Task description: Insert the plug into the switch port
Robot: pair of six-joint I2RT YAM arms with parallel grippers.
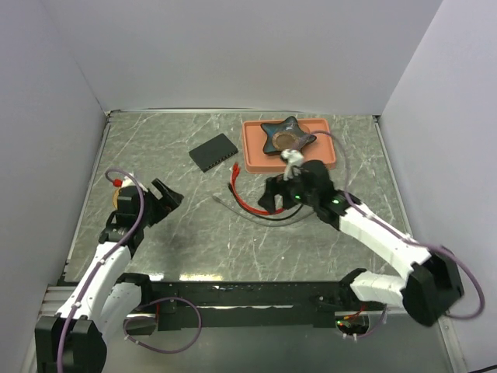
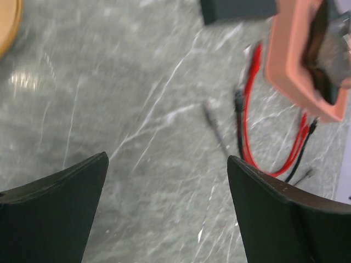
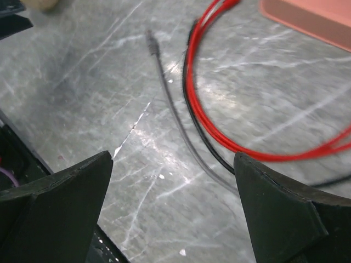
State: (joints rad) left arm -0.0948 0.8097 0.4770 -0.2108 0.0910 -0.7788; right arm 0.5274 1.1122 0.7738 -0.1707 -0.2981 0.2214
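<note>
One small flat matte-black rectangular switch box [image 1: 213,151], one salmon-pink rectangular plastic tray [image 1: 252,153], one dark star-shaped dish [image 1: 278,130], one thin grey plug cable [image 3: 170,104], one thin black wire [image 3: 185,104], two red wires side by side [image 3: 192,66], one tan round disc [image 2: 6,22], and two white-and-black robot arms [image 1: 109,264] [image 1: 380,237].

looking at a grey marbled table [image 1: 155,233] with white veins. got a flat black box [image 1: 213,151] toward the back, just left of a salmon-pink tray [image 1: 248,148], not touching it. in front of the tray, looped red wires [image 1: 247,203] tangled with a black wire [image 1: 268,218], plus a thin grey cable [image 1: 224,203] just beside them, plug end pointing left. over on the left side, part of a tan round thing [image 2: 6,22].
</note>
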